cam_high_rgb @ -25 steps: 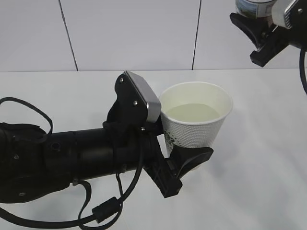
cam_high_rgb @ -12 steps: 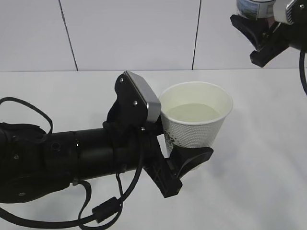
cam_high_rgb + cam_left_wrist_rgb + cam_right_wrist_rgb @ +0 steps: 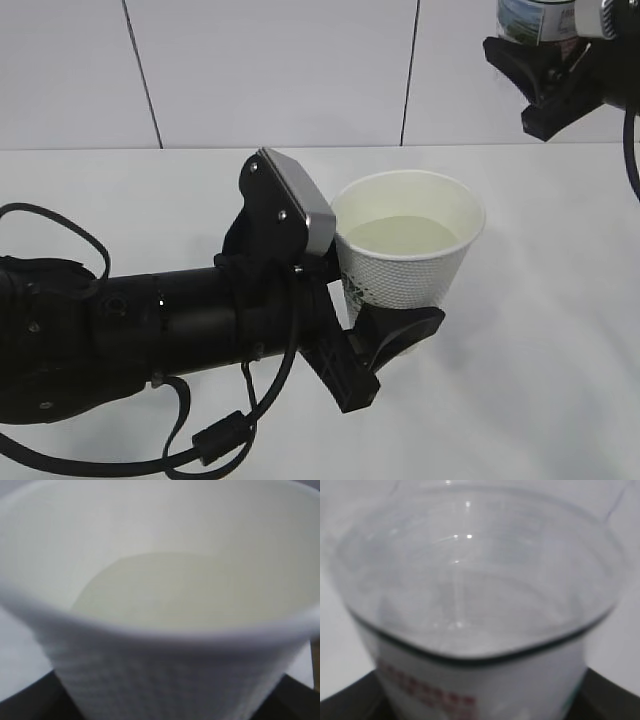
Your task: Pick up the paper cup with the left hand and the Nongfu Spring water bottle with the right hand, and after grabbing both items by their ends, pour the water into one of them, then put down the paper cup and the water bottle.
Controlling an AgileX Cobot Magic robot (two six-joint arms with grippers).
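White table, white panelled wall; left gripper holds paper cup, right gripper holds bottle.

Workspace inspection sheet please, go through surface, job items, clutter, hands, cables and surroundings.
Surface: white table, bare where visible.
Job's things: paper cup upright, holding water; Nongfu Spring water bottle raised at top right, mostly out of frame.
Clutter: nothing seen.
Hands: left hand shut on the paper cup's lower part; right hand shut on the bottle.
Cables: black cable loops under the left arm.
Surroundings: white panelled wall.
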